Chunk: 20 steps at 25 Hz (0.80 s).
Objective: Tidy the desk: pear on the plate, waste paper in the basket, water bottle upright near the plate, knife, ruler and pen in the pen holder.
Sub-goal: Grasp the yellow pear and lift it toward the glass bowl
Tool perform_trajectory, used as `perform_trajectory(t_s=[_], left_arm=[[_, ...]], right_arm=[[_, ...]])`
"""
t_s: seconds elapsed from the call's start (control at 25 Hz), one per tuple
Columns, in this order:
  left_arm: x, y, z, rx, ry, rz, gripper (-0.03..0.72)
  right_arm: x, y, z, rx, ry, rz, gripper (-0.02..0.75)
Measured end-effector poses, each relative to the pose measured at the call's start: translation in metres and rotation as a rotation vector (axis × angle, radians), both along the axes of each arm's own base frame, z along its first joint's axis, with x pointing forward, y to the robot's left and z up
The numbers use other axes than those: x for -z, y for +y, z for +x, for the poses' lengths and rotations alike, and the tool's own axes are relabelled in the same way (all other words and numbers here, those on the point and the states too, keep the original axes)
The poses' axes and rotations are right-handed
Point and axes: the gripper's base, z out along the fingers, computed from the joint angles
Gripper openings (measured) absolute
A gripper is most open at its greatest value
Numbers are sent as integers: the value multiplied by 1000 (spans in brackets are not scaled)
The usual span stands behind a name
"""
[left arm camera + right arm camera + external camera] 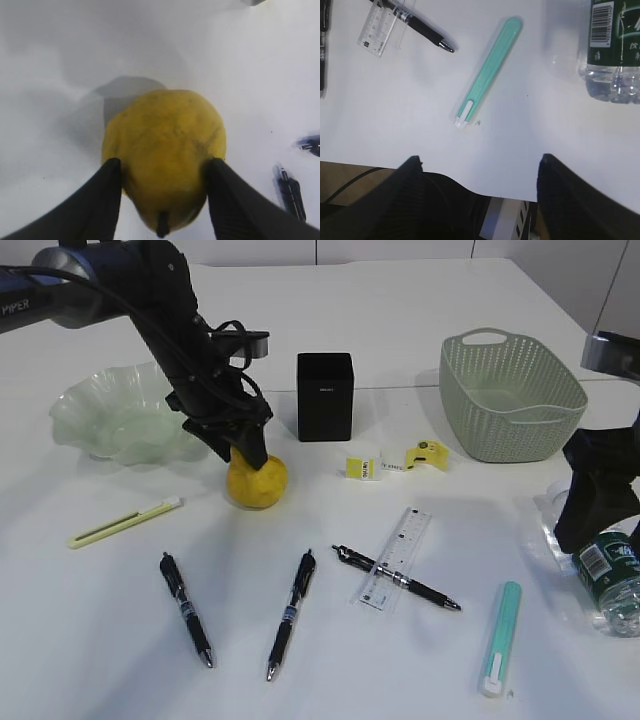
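The yellow pear (257,482) lies on the white desk (420,310) in front of the pale green plate (75,405). My left gripper (245,452) comes down on it from behind. In the left wrist view both black fingers (102,195) are at the pear's (165,135) sides, stem toward the camera, left gripper (163,165) still closing on it. The water bottle (612,578) lies on its side at the right edge beside my right gripper (590,515). That right gripper (480,159) stands open and empty over the front edge, with the bottle (615,45) far right.
The black pen holder (324,397) stands mid-desk, the sage-green basket (560,410) at back right. Waste paper (363,466) lies between them. A clear ruler (397,558) sits under one of three pens (291,613). A yellow-green knife (125,523) lies left, a teal one (499,638) front right.
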Motion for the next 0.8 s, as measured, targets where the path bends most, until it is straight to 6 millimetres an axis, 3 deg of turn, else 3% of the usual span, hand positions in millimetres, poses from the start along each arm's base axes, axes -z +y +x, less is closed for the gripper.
perform_trajectory(t_s=[0.16, 0.8], left_arm=[[0, -1, 0, 3, -3, -1, 333], [0, -1, 0, 4, -5, -3, 284]], right_arm=[[0, 0, 0, 0, 0, 0, 551], [0, 0, 0, 0, 0, 0, 552]])
